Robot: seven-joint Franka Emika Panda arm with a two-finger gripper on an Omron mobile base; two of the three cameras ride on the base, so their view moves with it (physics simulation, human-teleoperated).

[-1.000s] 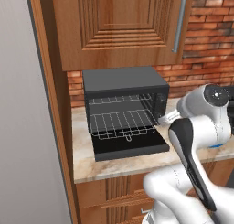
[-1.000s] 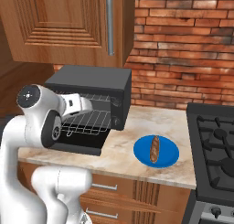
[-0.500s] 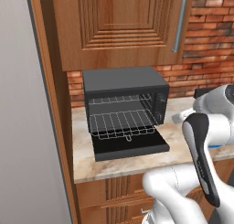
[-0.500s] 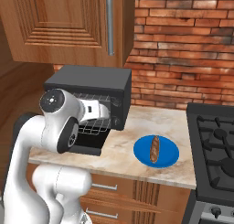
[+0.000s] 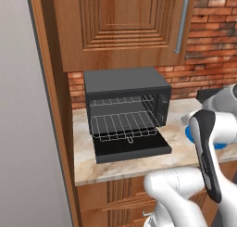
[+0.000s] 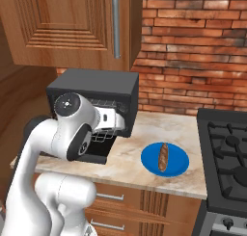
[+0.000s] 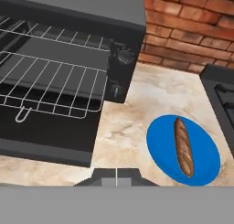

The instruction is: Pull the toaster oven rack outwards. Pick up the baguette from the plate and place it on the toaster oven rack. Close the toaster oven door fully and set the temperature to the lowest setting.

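The dark grey toaster oven (image 5: 125, 85) stands on the counter with its door (image 5: 134, 149) folded down flat. The wire rack (image 5: 122, 125) is pulled out over the door, and its small loop (image 7: 23, 114) hangs at the front edge. To the oven's right lies the blue plate (image 6: 178, 163) with the brown baguette (image 6: 164, 157) on it. In the hand view the plate (image 7: 160, 138) and baguette (image 7: 183, 145) are at lower right. My gripper (image 7: 116, 176) is shut and empty, hovering over the counter between the door's right corner and the plate.
Two knobs (image 7: 123, 57) sit on the oven's right control strip. A black stove (image 6: 226, 148) borders the counter on the right, a brick wall runs behind, and a wooden cabinet (image 5: 125, 27) hangs above the oven. My arm (image 6: 72, 129) crosses in front of the oven.
My arm has swung right, away from the oven's front toward the plate. The rack stays pulled out and the baguette has not moved.
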